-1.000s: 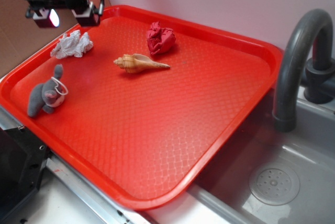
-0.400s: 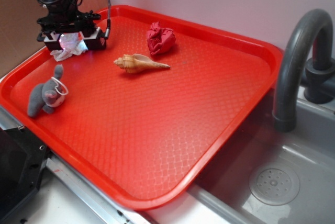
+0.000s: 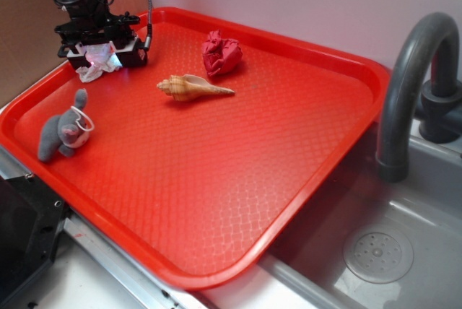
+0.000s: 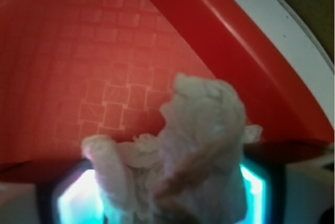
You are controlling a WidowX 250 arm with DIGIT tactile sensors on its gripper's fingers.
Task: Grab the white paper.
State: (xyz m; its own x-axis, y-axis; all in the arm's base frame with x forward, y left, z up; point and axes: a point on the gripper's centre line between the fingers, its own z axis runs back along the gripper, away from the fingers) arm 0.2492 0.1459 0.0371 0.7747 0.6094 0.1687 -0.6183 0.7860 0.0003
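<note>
big red tray (image 3: 216, 201) with a waffle-textured floor fills the scene, sitting on a grey counter with a sink (image 3: 404, 251) off its right edge, round drain (image 3: 377, 253) in the basin, and a dark curved faucet (image 3: 411, 85) arching over it. pale wall runs along the tray's far rim, a brownish board stands past the far left corner.

on the tray now: red paper wad (image 3: 221, 53) near the far edge, tan spiral shell (image 3: 191, 86) just in front of it, grey plush bunny (image 3: 63, 128) lying by the left edge.

and here's the action, far left corner: the gripper (image 3: 101, 55) is down low with the white paper (image 3: 97, 62) sitting between its fingers. the wrist view has the white paper (image 4: 178, 166) filling the lower frame, bulging up between two glowing pads (image 4: 78, 203), tray rim sweeping past behind it. the fingers flank the wad, but whether they're actually squeezing it, can't tell.

compared with a second ago, the gripper has dropped from above the corner onto the wad; since the last look it's barely shifted. shell, red wad and bunny haven't budged.
</note>
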